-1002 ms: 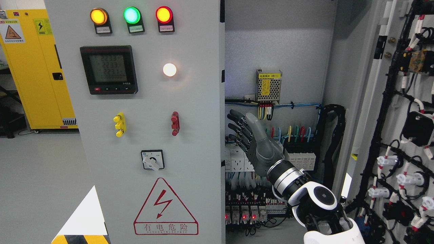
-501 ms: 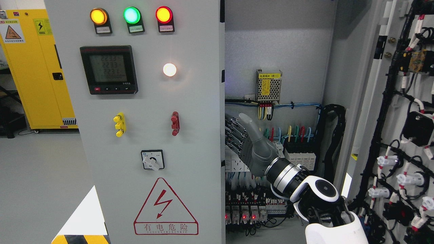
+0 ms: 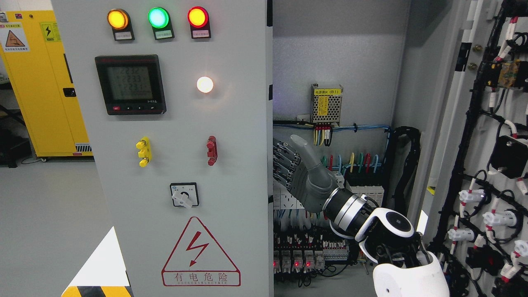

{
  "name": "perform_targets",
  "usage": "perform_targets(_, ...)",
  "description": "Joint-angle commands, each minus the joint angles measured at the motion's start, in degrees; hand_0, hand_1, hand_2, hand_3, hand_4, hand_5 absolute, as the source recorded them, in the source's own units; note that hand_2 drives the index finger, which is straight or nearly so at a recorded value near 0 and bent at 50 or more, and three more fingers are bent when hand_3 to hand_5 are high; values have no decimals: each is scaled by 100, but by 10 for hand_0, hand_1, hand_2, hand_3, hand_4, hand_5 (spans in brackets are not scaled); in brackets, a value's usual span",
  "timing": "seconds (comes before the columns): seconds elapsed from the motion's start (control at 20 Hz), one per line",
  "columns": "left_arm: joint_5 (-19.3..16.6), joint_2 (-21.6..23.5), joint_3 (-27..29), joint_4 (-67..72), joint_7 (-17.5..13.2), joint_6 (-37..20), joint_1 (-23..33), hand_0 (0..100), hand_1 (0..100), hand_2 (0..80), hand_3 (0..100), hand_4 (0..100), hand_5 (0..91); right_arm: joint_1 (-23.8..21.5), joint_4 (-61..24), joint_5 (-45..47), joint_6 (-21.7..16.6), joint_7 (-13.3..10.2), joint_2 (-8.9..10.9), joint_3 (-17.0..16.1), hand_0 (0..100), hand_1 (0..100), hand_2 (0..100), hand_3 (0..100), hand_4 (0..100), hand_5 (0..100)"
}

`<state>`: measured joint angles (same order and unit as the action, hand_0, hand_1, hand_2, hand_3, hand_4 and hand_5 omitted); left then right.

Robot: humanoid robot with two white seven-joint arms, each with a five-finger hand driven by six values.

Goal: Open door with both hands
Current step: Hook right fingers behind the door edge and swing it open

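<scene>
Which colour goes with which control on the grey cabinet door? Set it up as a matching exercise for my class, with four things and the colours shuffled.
Things:
1. Top-left lamp
2. Top-middle lamp
3. Lamp right of the meter
4. Right-hand terminal post

Colours:
A. red
B. white
C. amber
D. green

Pairs: 1-C, 2-D, 3-B, 4-A
</scene>
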<state>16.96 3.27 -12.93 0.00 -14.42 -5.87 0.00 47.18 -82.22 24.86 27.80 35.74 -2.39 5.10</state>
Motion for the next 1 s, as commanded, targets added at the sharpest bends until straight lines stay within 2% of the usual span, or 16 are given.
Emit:
perform_targets(0.0,0,7,1,105,0,-2,52,0,0,0,0,0,0,46,163,27,41,100,-16,-202,201,122,0,0,0,0)
perform_targets(0.2,0,7,1,105,0,-2,52,0,0,0,0,0,0,-15,58,106,59,118,10,-202,201,122,0,0,0,0)
perform_targets(0.3,0,7,1,105,0,-2,52,0,0,0,0,0,0,-129,-196,595,67,109,45,-176,201,122,0,0,0,0)
perform_targets(0.35,0,7,1,105,0,-2,52,0,0,0,0,0,0,-252,-337,859,67,109,89,-115,201,122,0,0,0,0)
perform_targets(0.45,0,7,1,105,0,-2,52,0,0,0,0,0,0,-603,-714,1037,67,109,351,-1,201,122,0,0,0,0)
perform_targets(0.55,0,7,1,105,0,-2,52,0,0,0,0,0,0,-928,-1136,1099,67,109,484,375,201,122,0,0,0,0)
perform_targets(0.7,0,7,1,105,0,-2,52,0,0,0,0,0,0,-1236,-1348,1082,76,100,485,860,201,122,0,0,0,0)
perform_targets(0.85,0,7,1,105,0,-2,52,0,0,0,0,0,0,-1631,-1656,1021,67,74,406,1501,202,122,0,0,0,0)
perform_targets(0.95,0,7,1,105,0,-2,52,0,0,0,0,0,0,-1895,-1744,977,67,56,292,1809,202,121,0,0,0,0)
